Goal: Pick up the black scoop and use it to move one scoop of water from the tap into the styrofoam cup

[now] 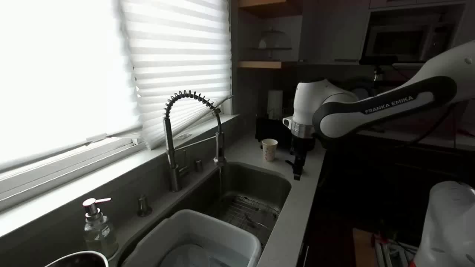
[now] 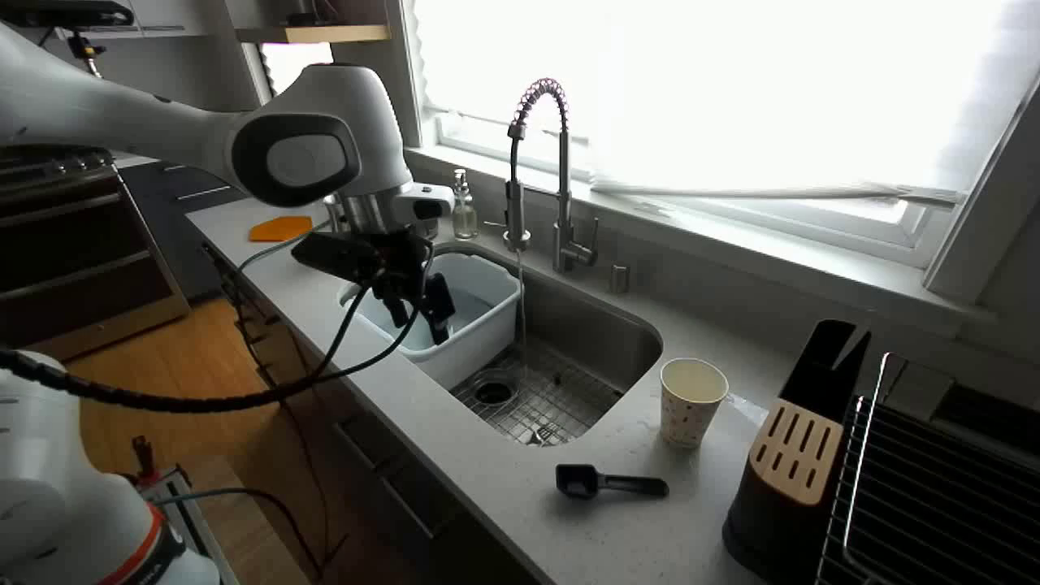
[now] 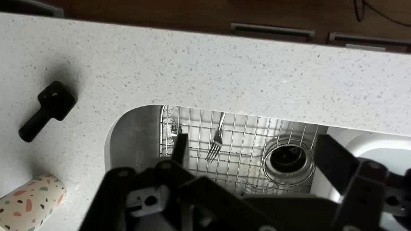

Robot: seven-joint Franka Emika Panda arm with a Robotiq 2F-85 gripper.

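Hangs now by the sink (image 3: 135, 138) with the tool (image 3: 252, 141) spread wide, empty, and likely must reach past the sink's rounded end to the black scoop (image 3: 53, 107), slanting handle-outward!

Low in an exterior view you see a smooth black plastic scoop (image 2: 611, 482); above, a glossy silver-metal coil-necked tap (image 2: 564, 180).

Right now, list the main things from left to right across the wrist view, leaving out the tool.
Black scoop, fork, sink drain, white tub. The cup, lower left, overlaps the scoop's span, so it gets no place.
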